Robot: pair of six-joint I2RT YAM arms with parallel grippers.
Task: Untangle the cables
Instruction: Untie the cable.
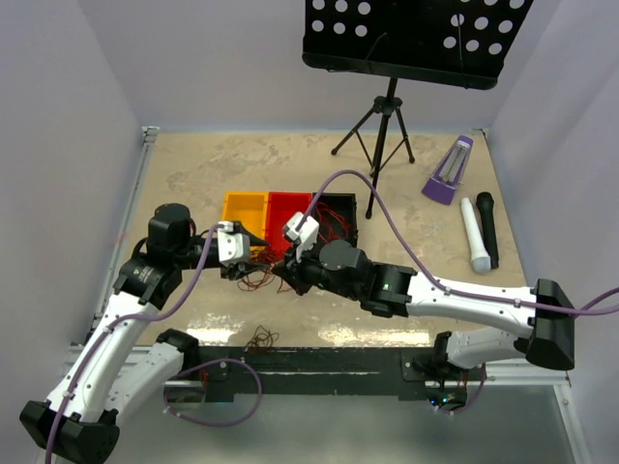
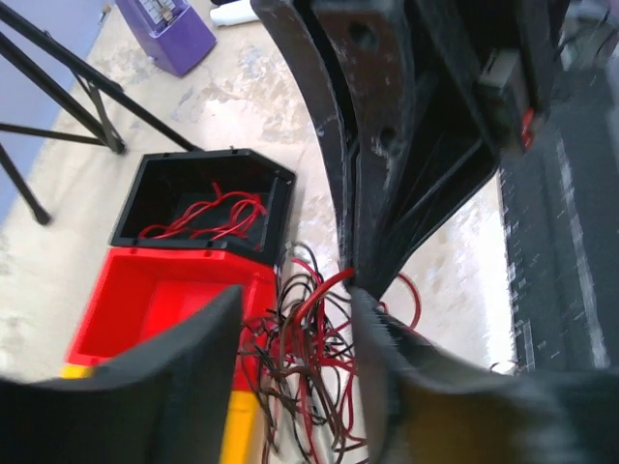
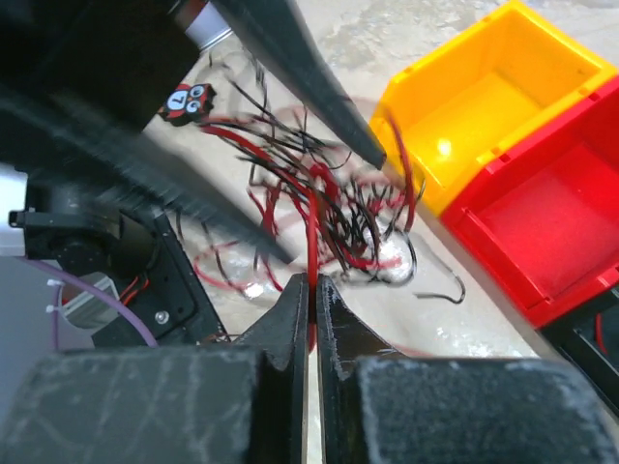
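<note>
A tangle of thin red and dark cables (image 1: pixel 263 275) hangs from my right gripper in front of the bins. In the left wrist view my left gripper (image 2: pixel 298 302) is open, its fingers standing either side of the tangle (image 2: pixel 309 367). My right gripper (image 3: pixel 311 280) is shut on one red cable (image 3: pixel 311 242) that runs up out of the knot (image 3: pixel 338 203). The two grippers meet tip to tip over the tangle, the right gripper (image 1: pixel 287 273) just right of the left gripper (image 1: pixel 244 268). More red cables (image 2: pixel 203 217) lie inside the black bin (image 2: pixel 280 193).
A yellow bin (image 1: pixel 243 208), a red bin (image 1: pixel 287 206) and the black bin (image 1: pixel 348 208) stand in a row behind the tangle. A small loose wire bundle (image 1: pixel 259 338) lies near the front edge. A music stand tripod (image 1: pixel 382 126), a purple box (image 1: pixel 448 172) and two microphones (image 1: pixel 480 235) are at the back right.
</note>
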